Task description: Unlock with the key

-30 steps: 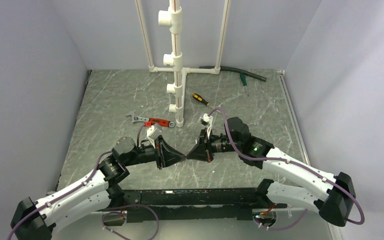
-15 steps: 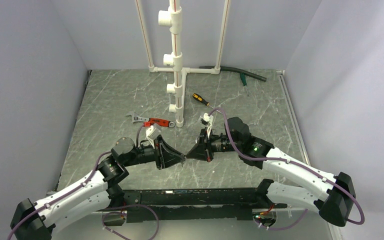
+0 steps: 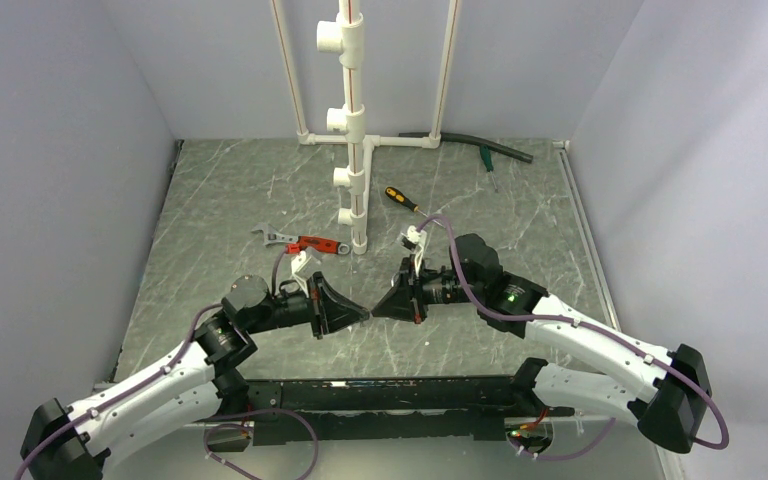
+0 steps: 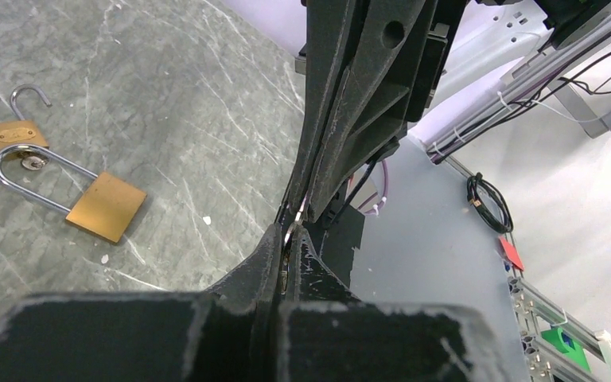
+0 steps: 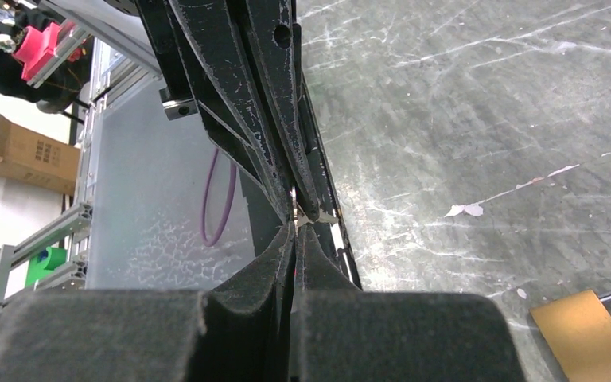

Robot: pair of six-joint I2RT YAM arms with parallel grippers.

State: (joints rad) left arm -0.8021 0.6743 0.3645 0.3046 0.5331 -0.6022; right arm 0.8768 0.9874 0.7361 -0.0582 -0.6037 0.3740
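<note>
1. A red-handled wrench (image 3: pixel 300 241) lies flat on the grey marbled table (image 3: pixel 220 200), beyond the left arm and just left of the foot of a white pipe stand (image 3: pixel 355 130).
2. The left gripper (image 3: pixel 365 317) points to the right, well above the middle of the table. Its fingers are pressed together, and the left wrist view shows a thin silver sliver pinched between their tips.
3. That sliver is the key (image 4: pixel 292 233). It is off the table, at the spot where the two grippers meet tip to tip.
4. The left wrist view shows two brass padlocks on the table beside the grippers. The shackle of the larger padlock (image 4: pixel 107 206) touches the lower edge of the smaller padlock (image 4: pixel 14 134). The smaller one's shackle stands open like a hook.
5. The right gripper (image 3: pixel 378 313) points left, nose to nose with the other. Its fingers are closed together, with the silver bit just at their tips. I cannot tell whether they also pinch it.
6. A black-and-orange screwdriver (image 3: pixel 401 199) lies beyond the right gripper, near the pipe stand's foot.
7. A dark hose (image 3: pixel 480 147) and a green-handled tool (image 3: pixel 485 160) lie by the back wall.
</note>
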